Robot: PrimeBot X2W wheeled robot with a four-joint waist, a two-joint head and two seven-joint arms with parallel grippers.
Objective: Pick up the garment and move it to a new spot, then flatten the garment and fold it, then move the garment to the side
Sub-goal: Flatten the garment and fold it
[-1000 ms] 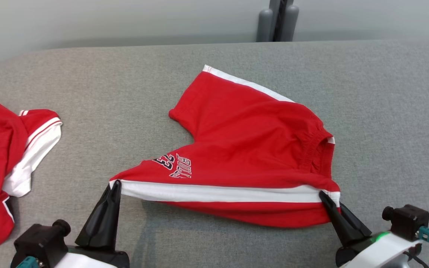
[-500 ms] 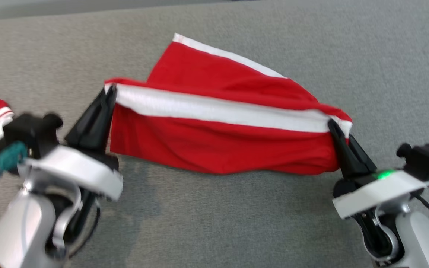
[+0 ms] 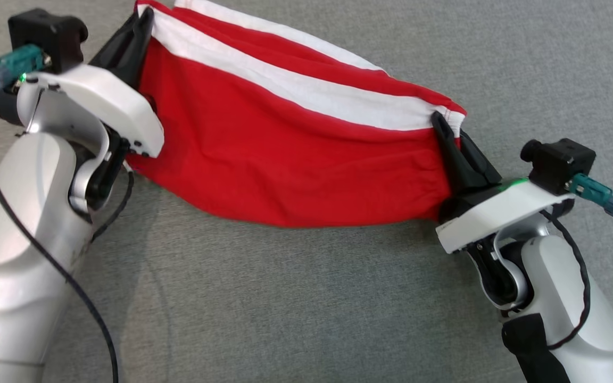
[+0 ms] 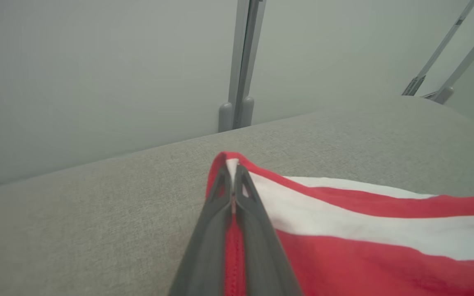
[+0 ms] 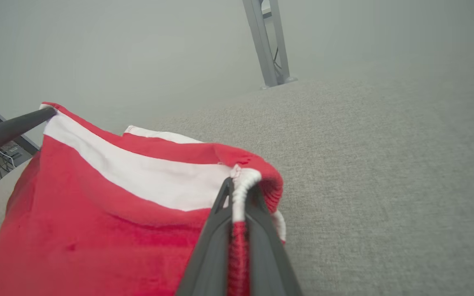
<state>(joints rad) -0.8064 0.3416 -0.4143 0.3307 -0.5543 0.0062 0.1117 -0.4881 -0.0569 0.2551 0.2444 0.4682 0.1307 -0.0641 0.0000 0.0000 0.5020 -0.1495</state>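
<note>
The garment [image 3: 285, 154] is a pair of red shorts with a white side stripe, stretched between my two grippers above the grey table. My left gripper [image 3: 144, 18] is shut on its hem corner at the upper left of the head view; the left wrist view shows the dark fingers [image 4: 220, 197] pinching red and white cloth [image 4: 364, 230]. My right gripper [image 3: 442, 125] is shut on the waistband corner at the right. In the right wrist view the cloth [image 5: 97, 197] hangs to the left of the closed fingers [image 5: 257, 213], with the left gripper's dark finger tip [image 5: 15, 125] at the far corner.
Grey fabric table surface [image 3: 296, 298] spreads below and around the garment. A grey metal post [image 4: 241, 82] stands at the table's far edge against a pale wall. My pale forearms [image 3: 24, 239] reach in from both lower corners.
Both grippers have carried the near edge of the shorts up and forward over the rest, hiding the printed side. The head camera has tilted down; the second red garment is out of frame.
</note>
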